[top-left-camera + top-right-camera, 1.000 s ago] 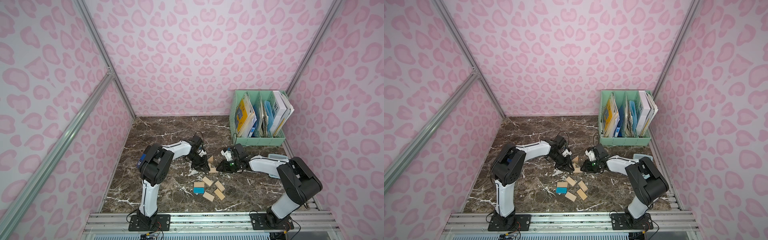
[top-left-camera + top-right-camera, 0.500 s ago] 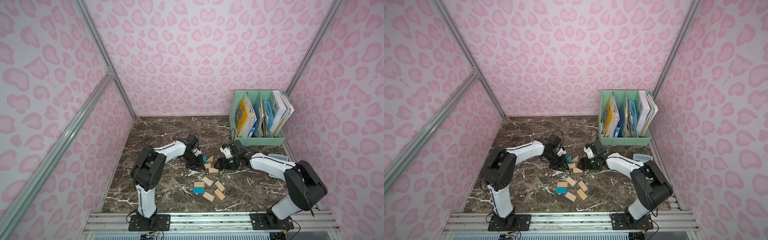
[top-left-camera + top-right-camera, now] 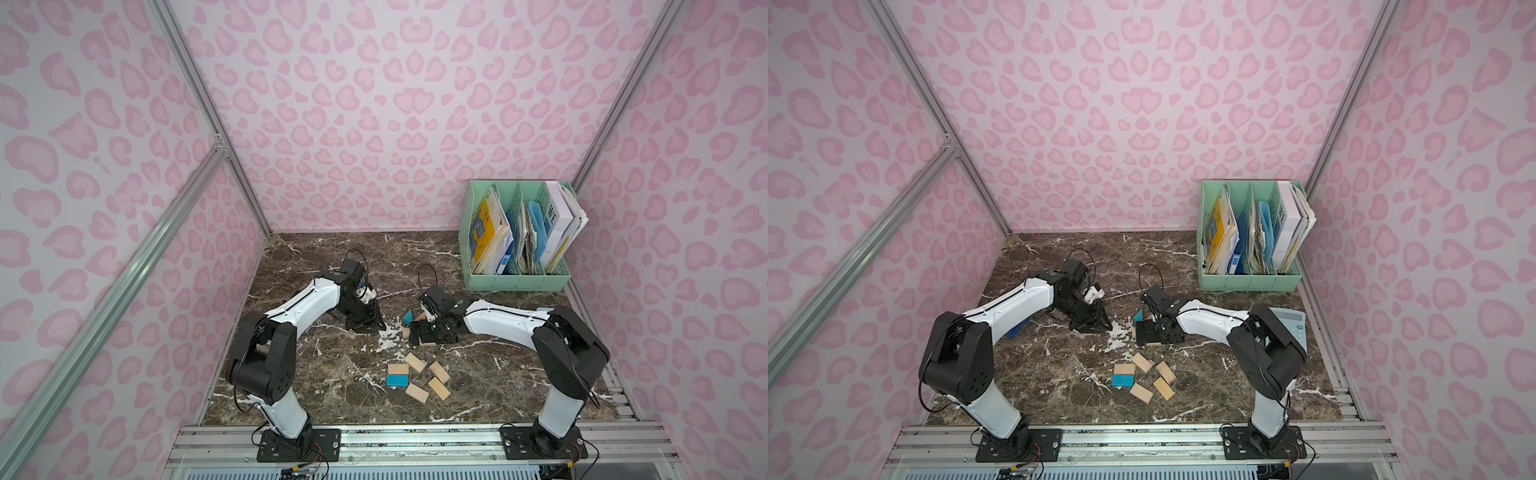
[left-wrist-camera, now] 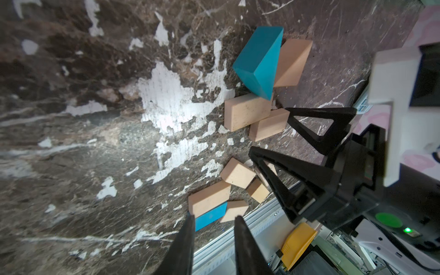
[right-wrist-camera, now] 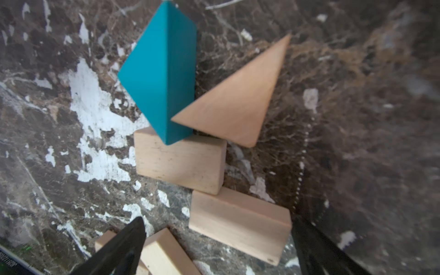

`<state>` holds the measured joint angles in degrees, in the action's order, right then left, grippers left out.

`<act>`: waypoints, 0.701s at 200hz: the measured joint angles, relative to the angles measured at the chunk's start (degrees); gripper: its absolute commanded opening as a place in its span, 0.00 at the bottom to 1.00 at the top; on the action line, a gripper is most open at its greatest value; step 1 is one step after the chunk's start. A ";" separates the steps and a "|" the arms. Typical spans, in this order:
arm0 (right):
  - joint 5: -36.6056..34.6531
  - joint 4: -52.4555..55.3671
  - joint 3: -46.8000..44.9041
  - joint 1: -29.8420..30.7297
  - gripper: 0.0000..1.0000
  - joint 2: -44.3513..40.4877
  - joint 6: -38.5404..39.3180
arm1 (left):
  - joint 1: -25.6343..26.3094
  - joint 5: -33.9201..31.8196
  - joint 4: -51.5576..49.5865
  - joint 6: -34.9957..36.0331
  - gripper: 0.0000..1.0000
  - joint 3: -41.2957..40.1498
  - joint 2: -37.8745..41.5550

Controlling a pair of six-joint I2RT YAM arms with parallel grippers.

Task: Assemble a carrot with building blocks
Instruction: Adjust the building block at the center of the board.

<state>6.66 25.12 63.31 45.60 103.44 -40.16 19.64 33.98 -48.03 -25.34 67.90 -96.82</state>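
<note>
A blue triangle (image 5: pixel 162 78) stands on edge against a tan triangle (image 5: pixel 235 102), both touching a tan rectangle (image 5: pixel 181 162). A second tan rectangle (image 5: pixel 240 226) lies flat on the table, corner to corner with the first, between the fingers of my right gripper (image 5: pixel 217 222), which is open around it. Both top views show this cluster (image 3: pixel 409 326) (image 3: pixel 1140 322) mid-table under the right gripper (image 3: pixel 419 332). My left gripper (image 4: pixel 214 217) (image 3: pixel 376 324) hovers to the cluster's left, fingers slightly apart and empty. Nearer the front lie several loose tan blocks (image 3: pixel 415 362) and a blue rectangle (image 3: pixel 397 380).
A green file holder (image 3: pixel 515 282) with books stands at the back right. A light-blue calculator (image 3: pixel 1289 322) lies by the right wall, behind the right arm. A metal rail (image 3: pixel 415 432) runs along the table's front edge.
My right gripper moved left to the cluster and opened, leaving a tan rectangle on the table. My left gripper drew back to the left, away from the blocks.
</note>
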 measured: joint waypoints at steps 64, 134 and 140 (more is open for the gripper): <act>-6.71 1.86 0.68 0.83 0.78 0.96 -3.06 | -0.46 0.04 -0.50 1.07 0.30 -1.29 0.85; -10.80 4.24 1.97 2.32 0.69 2.36 -2.82 | -0.59 0.44 -0.46 1.31 0.30 -1.25 0.68; -10.99 4.28 1.95 2.36 0.67 2.38 -2.82 | -0.61 0.50 -0.46 1.29 0.30 -1.20 0.66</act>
<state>-4.34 29.41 65.25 47.97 105.82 -42.98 19.03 34.48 -48.49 -24.05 66.70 -96.16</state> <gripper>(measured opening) 0.695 0.299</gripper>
